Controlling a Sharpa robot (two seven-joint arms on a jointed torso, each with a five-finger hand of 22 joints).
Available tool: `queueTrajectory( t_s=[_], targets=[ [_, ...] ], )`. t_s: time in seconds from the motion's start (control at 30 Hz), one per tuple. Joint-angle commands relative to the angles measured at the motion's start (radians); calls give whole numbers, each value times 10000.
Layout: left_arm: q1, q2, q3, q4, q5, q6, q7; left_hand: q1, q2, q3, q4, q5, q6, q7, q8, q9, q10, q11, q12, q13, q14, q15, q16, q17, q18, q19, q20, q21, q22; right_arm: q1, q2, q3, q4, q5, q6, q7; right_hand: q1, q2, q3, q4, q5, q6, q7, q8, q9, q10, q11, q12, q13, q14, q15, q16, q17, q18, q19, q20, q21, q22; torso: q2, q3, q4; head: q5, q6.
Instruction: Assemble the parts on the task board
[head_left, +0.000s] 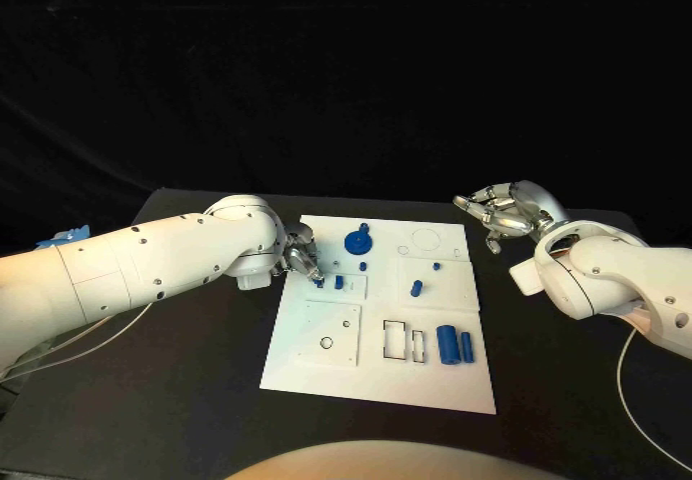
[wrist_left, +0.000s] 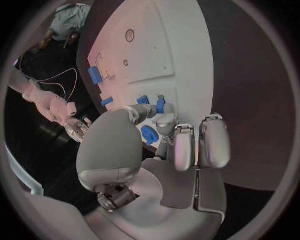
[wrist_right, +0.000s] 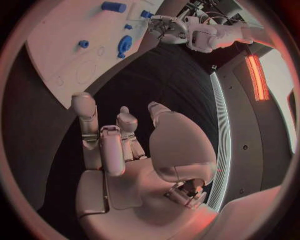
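The board (head_left: 378, 345) lies in the middle of the table (head_left: 173, 370). The left hand (head_left: 299, 258) reaches over the board's left edge, its fingers (wrist_left: 167, 125) down among small blue parts (head_left: 339, 282); whether it grips one I cannot tell (the fingertips hide the contact). A blue gear (head_left: 358, 241) sits just beyond that hand, and a peg (head_left: 417, 289) stands near the board's centre. Two blue cylinders (head_left: 456, 344) lie side by side toward the near right edge, beside a rectangular cutout (head_left: 404, 341). The right hand (head_left: 505, 212) hovers off the board's far right corner, fingers apart, holding nothing.
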Motion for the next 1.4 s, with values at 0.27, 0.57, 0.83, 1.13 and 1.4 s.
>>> queueTrajectory(
  t_s=[0.27, 0.57, 0.83, 1.13, 1.4],
  targets=[
    [-13, 33, -9, 5, 14, 140, -48, 10, 153, 1206, -1202, 72, 142, -135, 50, 119, 63, 9, 25, 11, 791, -74, 54, 1644, -149, 43, -11, 35, 9, -6, -12, 2, 16, -24, 89, 58, 84, 87, -89, 7, 91, -65, -2, 67, -31, -77, -9, 56, -6, 523, -65, -50, 622, 99, 6, -49, -55, 6, 3, 1, 0, -6, 17],
    [-13, 43, -9, -29, 24, 109, -109, 5, 173, 1225, -1209, 84, 154, -146, 69, 115, 86, -1, 43, 38, 795, -81, 63, 1664, -150, 45, -14, 38, 16, -6, -18, 2, 21, -24, 84, 59, 84, 87, -89, 7, 91, -65, -2, 67, -31, -77, -9, 56, -6, 523, -65, -50, 622, 99, 6, -49, -55, 6, 5, -1, 7, -8, 8],
    [-13, 76, -18, -46, 25, 141, -151, 1, 177, 1228, -1208, 85, 157, -148, 73, 114, 91, -2, 47, 44, 797, -82, 67, 1673, -151, 46, -14, 40, 19, -6, -19, 2, 18, -24, 84, 61, 84, 87, -89, 7, 91, -65, -2, 67, -31, -77, -9, 56, -6, 523, -65, -50, 622, 99, 6, -49, -55, 6, 0, -1, 1, -4, -4],
    [-14, 69, -26, -28, 19, 405, -176, -41, 166, 1217, -1207, 81, 175, -159, 100, 108, 141, -10, 95, 114, 809, -88, 90, 1724, -153, 50, -18, 44, 29, -6, -24, 2, 10, -24, 91, 60, 84, 87, -89, 7, 91, -65, -2, 67, -31, -77, -9, 56, -6, 523, -65, -50, 622, 99, 6, -49, -55, 6, -2, 2, 6, -12, -25],
    [-15, 73, -29, -26, -4, 510, -182, -60, 153, 1207, -1211, 77, 185, -165, 113, 104, 168, -14, 124, 158, 812, -90, 95, 1736, -152, 47, -19, 41, 22, -8, -20, 2, 3, -24, 90, 64, 84, 87, -89, 7, 91, -65, -2, 67, -31, -77, -9, 56, -6, 523, -65, -50, 622, 99, 6, -49, -55, 6, -3, 0, -2, -4, -18]
  ],
)
